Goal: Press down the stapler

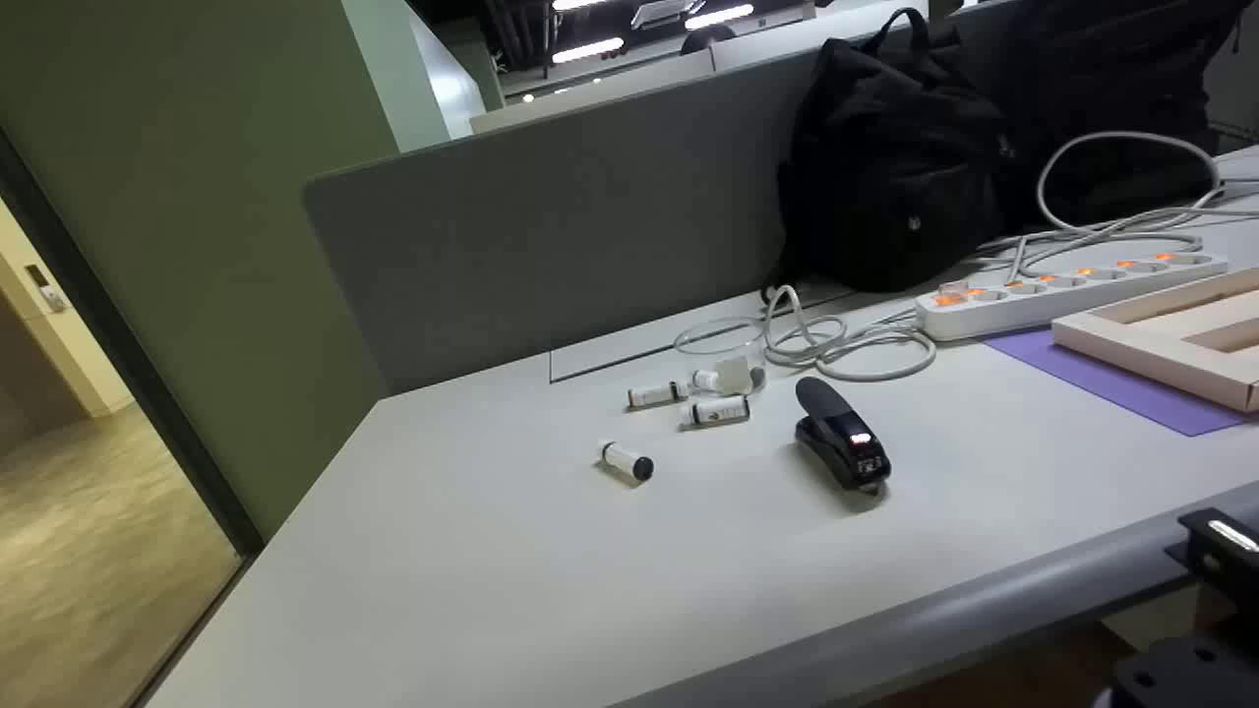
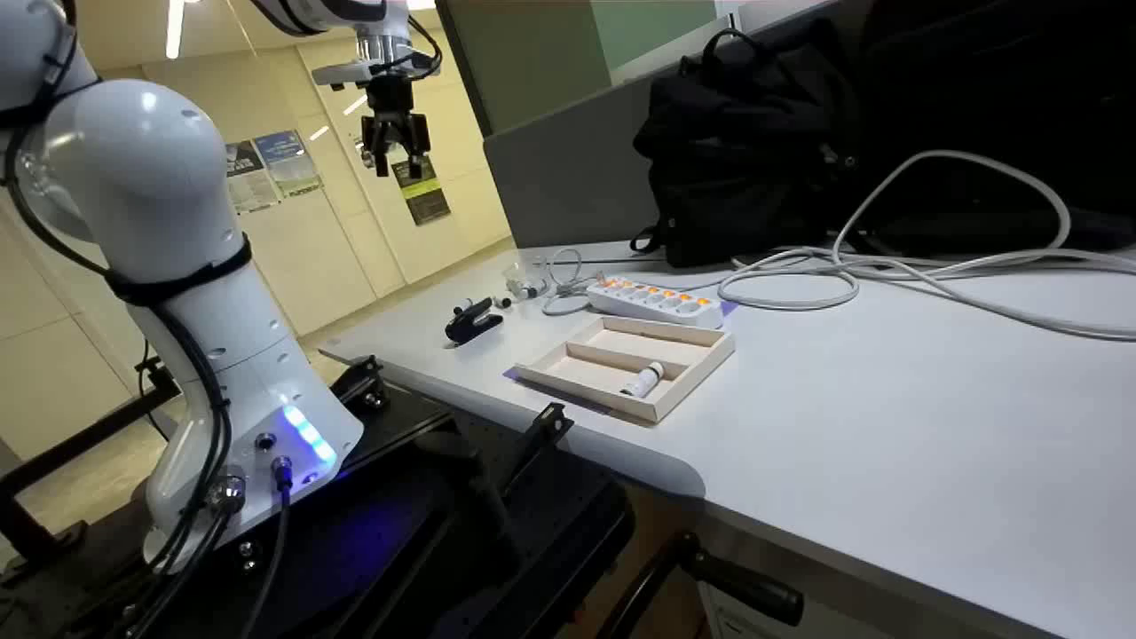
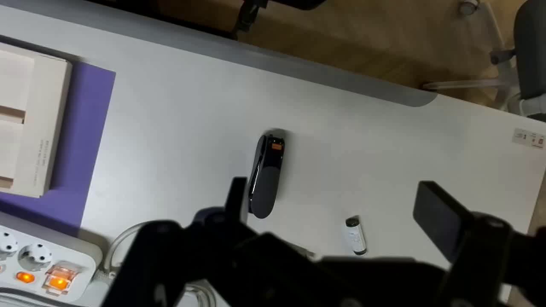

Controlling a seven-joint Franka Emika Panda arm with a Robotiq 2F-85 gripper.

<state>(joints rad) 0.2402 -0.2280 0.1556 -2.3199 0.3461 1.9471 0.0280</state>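
Jaws of the gripper (image 2: 398,167) are standing wide apart, with only air between them; the gripper is hanging high, well apart from the table (image 1: 472,560); on this smooth white surface the black stapler (image 3: 268,179) is lying, one rounded end pointing towards the grey partition (image 1: 551,236), its other end towards the grey rounded table edge (image 1: 964,622); near it, small white cylinders (image 1: 716,410) with dark caps are lying on their sides, some of them near a transparent cup (image 1: 693,356); one more cylinder (image 2: 643,380) is resting in a compartment of the pale tray (image 2: 697,380), which is covering part of a purple sheet (image 3: 83,140); a white power strip (image 2: 652,303) is glowing with orange lights near the tray.

In the room, a black backpack (image 1: 890,187) is standing just beside the partition; a dark green wall (image 1: 197,216) is rising beyond the end of the table; ceiling lamps (image 1: 587,49) are shining brightly overhead; on a pale yellow wall (image 2: 328,266) several posters (image 2: 288,164) are hanging; a yellowish floor (image 1: 89,521) is showing low down at one side; in the wrist view a part of a chair (image 3: 529,51) is appearing past the corner of the table.
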